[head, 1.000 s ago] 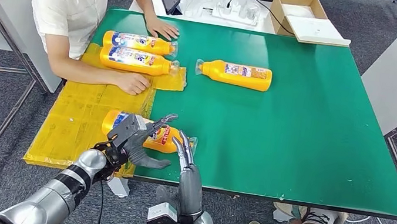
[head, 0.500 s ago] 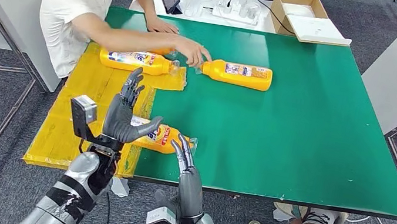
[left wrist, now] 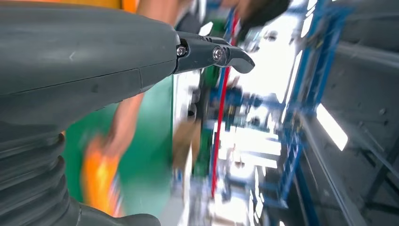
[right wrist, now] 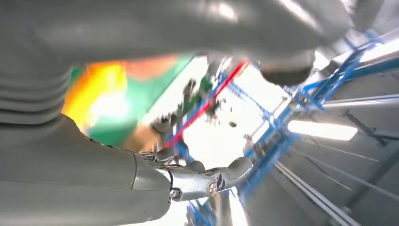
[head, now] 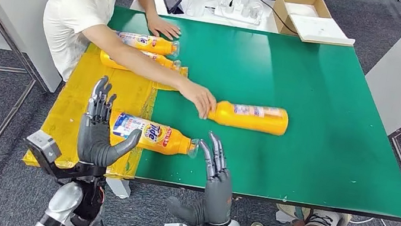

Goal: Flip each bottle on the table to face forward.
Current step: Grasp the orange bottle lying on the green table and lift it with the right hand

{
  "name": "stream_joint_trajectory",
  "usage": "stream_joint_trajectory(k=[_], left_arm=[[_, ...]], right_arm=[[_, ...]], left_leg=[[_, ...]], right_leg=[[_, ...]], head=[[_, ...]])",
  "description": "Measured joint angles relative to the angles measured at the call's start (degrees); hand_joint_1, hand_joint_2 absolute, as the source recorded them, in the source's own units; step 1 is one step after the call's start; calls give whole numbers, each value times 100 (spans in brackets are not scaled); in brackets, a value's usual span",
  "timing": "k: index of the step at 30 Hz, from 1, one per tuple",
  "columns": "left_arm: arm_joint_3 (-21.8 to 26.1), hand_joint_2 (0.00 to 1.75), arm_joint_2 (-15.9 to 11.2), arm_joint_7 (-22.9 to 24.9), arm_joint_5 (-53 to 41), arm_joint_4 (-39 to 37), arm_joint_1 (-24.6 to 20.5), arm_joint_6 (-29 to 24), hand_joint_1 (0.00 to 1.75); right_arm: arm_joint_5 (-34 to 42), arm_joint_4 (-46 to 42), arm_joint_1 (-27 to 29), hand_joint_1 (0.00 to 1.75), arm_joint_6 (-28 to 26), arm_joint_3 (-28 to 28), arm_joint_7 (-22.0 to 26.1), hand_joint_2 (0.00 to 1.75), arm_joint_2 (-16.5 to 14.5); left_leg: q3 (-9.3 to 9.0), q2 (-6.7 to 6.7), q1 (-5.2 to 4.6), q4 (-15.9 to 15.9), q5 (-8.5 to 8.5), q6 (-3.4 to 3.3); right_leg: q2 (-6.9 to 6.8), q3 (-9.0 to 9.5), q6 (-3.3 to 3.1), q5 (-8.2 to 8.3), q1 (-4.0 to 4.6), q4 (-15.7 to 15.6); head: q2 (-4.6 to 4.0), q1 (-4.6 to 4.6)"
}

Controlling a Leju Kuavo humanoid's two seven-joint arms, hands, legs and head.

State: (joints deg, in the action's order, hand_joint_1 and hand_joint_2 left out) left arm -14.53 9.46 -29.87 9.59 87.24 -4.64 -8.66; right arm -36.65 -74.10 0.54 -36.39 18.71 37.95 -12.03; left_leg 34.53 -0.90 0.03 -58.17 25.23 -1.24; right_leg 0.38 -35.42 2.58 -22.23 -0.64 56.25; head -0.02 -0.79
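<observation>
Four orange bottles lie on the table, and as far as the head view shows, at least one faces forward already. The near bottle lies just ahead of both robot hands with its printed brand label up and its clear cap end pointing toward the right robot hand; I judge this one done. The left robot hand is raised upright beside that bottle's base end, fingers spread apart and holding nothing; the right robot hand is likewise upright near the cap end, fingers extended and apart, empty. Farther ahead and to the right of the right robot hand, a second bottle lies on the green surface with a small-print label showing, which looks like its back side, so it probably remains to be flipped. A person's hand is on its neck end. Well ahead of the left robot hand, two more bottles lie on the yellow sheet, partly crossed by the person's arm; the farther one shows a colourful label and seems finished, while the nearer one's face is too hidden to tell. My judgement: roughly halfway or beyond, with the second bottle next. Both wrist views are too blurred to add detail.
</observation>
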Motion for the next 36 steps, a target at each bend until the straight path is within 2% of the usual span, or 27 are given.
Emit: stream_joint_trajectory(k=[3,6,9,12,20,25,36], left_arm=[[51,175,-43,-263,-641,219,277,-342,0],[73,175,-66,-371,-902,355,436,-388,0],[74,175,-68,-399,-952,417,480,-388,0],[78,175,-68,-406,-952,451,510,-388,0],[79,175,-68,-409,-952,463,534,-387,0],[76,175,-68,-399,-957,462,527,-355,0],[-39,175,-60,-30,-963,75,238,-265,0]], right_arm=[[-464,-119,19,0,0,-564,-244,175,320],[-575,-23,-116,0,10,-954,-559,175,752],[-643,176,-313,0,22,-1162,-670,175,1062],[-658,325,-422,0,23,-1269,-700,175,1242],[-689,539,-546,0,23,-1359,-730,175,1428],[-928,804,-708,0,61,-1359,-992,175,1509],[-1417,3182,-1931,0,577,-1238,-1624,175,1643]], left_leg=[[1,-5,-6,0,-1,-1],[1,-5,-16,0,-1,-4],[-1,-1,-19,0,-2,-6],[-1,-1,-18,-1,-4,-8],[2,0,-12,0,-3,-6],[2,1,-15,0,-3,-7],[1,2,-17,-2,-8,-9]], right_leg=[[-1,3,2,1,-5,-3],[-1,4,7,5,-14,-4],[-1,4,11,8,-16,-4],[-1,3,11,9,-15,-3],[-1,-1,8,6,-11,0],[-1,-1,10,7,-14,-2],[0,0,13,12,-14,0]], head=[[0,-2],[0,-2],[0,-1],[0,1],[1,1],[0,1],[0,1]])
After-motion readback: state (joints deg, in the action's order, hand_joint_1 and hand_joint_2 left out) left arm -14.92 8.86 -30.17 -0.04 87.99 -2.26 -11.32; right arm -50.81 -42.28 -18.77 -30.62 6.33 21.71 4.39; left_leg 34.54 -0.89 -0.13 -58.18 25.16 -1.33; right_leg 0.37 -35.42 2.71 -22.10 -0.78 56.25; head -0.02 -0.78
